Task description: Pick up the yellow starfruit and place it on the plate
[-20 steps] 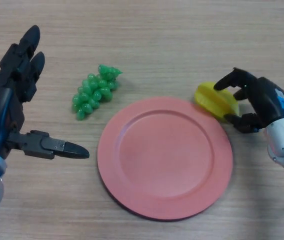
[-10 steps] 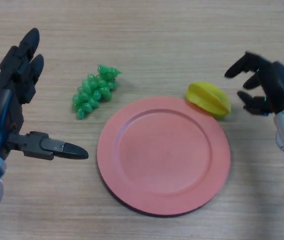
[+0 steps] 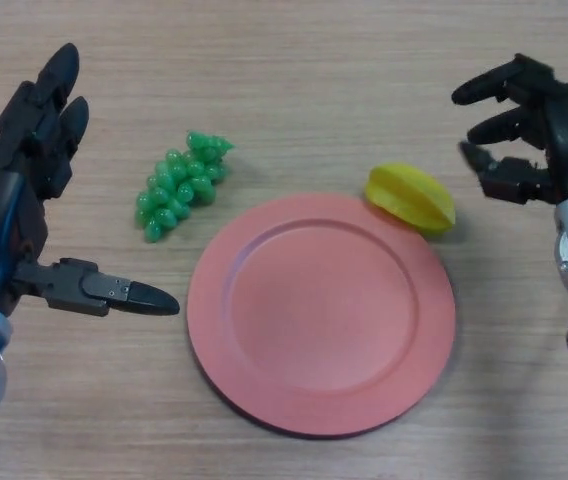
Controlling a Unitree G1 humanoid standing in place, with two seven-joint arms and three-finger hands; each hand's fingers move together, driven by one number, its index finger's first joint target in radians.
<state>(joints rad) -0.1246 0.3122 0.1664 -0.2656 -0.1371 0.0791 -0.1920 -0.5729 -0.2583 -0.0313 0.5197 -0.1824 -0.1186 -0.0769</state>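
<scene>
The yellow starfruit (image 3: 411,198) lies on the wooden table (image 3: 314,60), resting against the upper right rim of the pink plate (image 3: 321,312), perhaps just overlapping that rim; it is not on the plate's flat middle. The plate sits near the centre of the table, a little toward the near edge. The right hand (image 3: 534,130) hangs over the right side of the table, apart from the starfruit, its fingers loosely spread and lightly bent with nothing between them. A cluster of green grapes (image 3: 176,184) lies to the upper left of the plate, close to it but not touching. The left hand (image 3: 9,200) is by the left edge of the table, released as well: its fingers point straight toward the far edge while the thumb sticks out toward the plate, stopping short of the rim. It holds nothing and touches neither the grapes nor the plate.
</scene>
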